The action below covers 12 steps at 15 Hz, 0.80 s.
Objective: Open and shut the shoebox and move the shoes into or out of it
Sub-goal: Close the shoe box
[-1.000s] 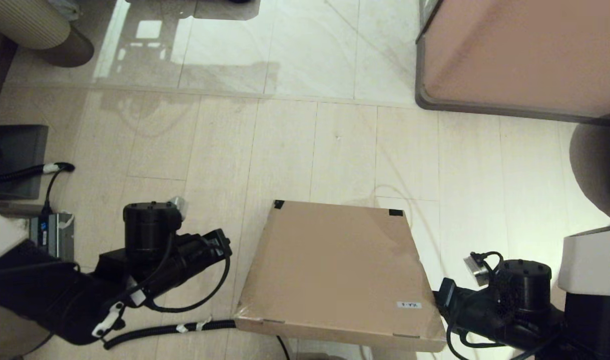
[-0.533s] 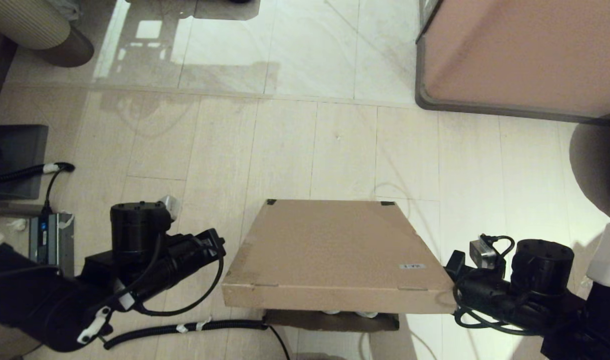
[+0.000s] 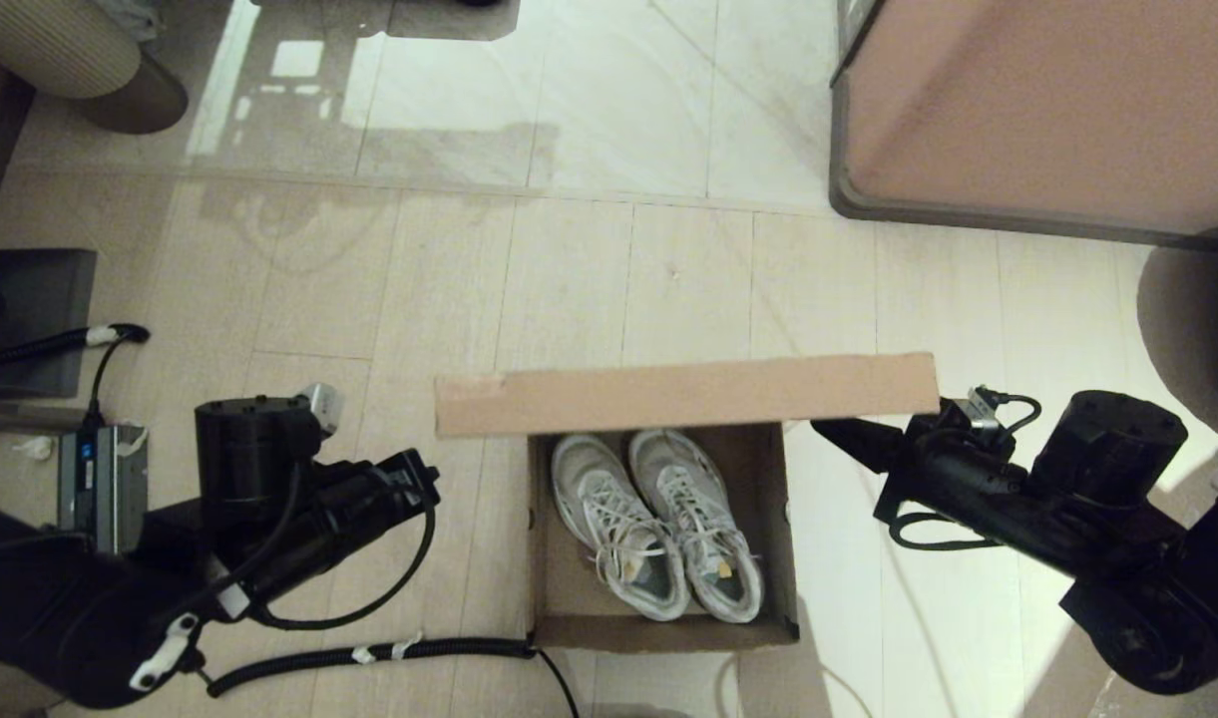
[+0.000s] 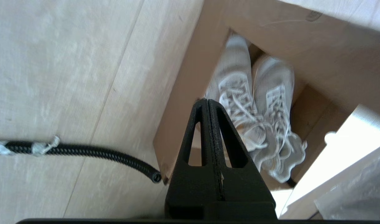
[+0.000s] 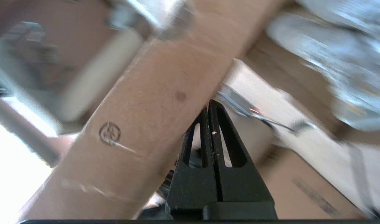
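Note:
The brown cardboard shoebox [image 3: 658, 630] stands open on the floor in front of me. Its lid [image 3: 683, 394] is raised upright over the far wall and shows edge-on. Both white sneakers [image 3: 653, 524] lie side by side inside, toes pointing away; they also show in the left wrist view [image 4: 255, 102]. My right gripper [image 3: 820, 427] is shut, and its tips [image 5: 208, 104] are up against the lid [image 5: 152, 102] near its right end. My left gripper [image 4: 207, 101] is shut with nothing in it. It hovers beside the box's left wall [image 4: 180, 102], at the left in the head view [image 3: 424, 477].
A black corrugated cable [image 3: 369, 655] runs along the floor to the box's near left corner. A pinkish-brown cabinet with a grey rim [image 3: 1037, 110] fills the far right. A dark box [image 3: 25, 319] and a small device [image 3: 100, 469] sit at the left edge.
The lid has swung up from partly raised to upright, uncovering the sneakers. My right gripper rose and moved away with it. The left arm drifted slightly left.

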Motion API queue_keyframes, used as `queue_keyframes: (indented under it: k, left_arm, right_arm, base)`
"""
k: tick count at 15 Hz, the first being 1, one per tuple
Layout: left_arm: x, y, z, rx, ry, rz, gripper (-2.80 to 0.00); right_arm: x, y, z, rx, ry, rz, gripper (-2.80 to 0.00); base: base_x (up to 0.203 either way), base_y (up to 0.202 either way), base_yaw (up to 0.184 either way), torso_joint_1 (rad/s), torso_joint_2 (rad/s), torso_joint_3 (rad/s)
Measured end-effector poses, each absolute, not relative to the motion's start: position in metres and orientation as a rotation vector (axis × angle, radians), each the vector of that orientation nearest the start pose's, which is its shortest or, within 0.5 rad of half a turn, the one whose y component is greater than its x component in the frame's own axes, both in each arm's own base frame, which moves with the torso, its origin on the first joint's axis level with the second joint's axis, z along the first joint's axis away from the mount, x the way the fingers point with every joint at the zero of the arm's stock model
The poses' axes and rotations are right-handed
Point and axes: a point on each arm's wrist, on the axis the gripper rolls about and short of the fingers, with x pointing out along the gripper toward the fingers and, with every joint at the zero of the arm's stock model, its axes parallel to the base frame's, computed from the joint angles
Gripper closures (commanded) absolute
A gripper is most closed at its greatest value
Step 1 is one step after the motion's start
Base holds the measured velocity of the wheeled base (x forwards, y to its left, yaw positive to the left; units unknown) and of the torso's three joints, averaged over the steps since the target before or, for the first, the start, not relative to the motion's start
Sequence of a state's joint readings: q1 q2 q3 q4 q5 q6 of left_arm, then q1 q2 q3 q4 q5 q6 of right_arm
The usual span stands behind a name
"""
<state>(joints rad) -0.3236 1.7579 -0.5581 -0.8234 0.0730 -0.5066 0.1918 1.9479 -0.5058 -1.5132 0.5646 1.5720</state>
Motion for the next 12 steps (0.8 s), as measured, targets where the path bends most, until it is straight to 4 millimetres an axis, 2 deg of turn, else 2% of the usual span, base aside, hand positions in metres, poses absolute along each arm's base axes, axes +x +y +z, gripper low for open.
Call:
queue_keyframes:
  k: [5,7,9,12]
  left_arm:
    - [0.251,-0.083,0.124,-0.423,0.428,-0.155,0.0]
    - [0.241,-0.079,0.123,-0.422,0.437,-0.153,0.0]
    - [0.23,-0.076,0.125,-0.421,0.432,-0.154,0.0]
    - [0.211,-0.069,0.127,-0.417,0.422,-0.153,0.0]
  right_arm:
    - [0.347,0.064,0.159,1.518,0.413,0.7,0.0]
    - [0.355,0.061,0.165,1.514,0.386,0.711,0.0]
    - [0.342,0.072,0.169,1.452,0.399,0.739,0.0]
    - [0.298,0.122,0.158,1.182,0.508,0.831,0.0]
  base:
    - [0.0,0.0,0.0,0.0,0.0,0.0]
    - [0.0,0.0,0.0,0.0,0.0,0.0]
    - [0.0,0.0,0.0,0.0,0.0,0.0]
    - [0.0,0.0,0.0,0.0,0.0,0.0]
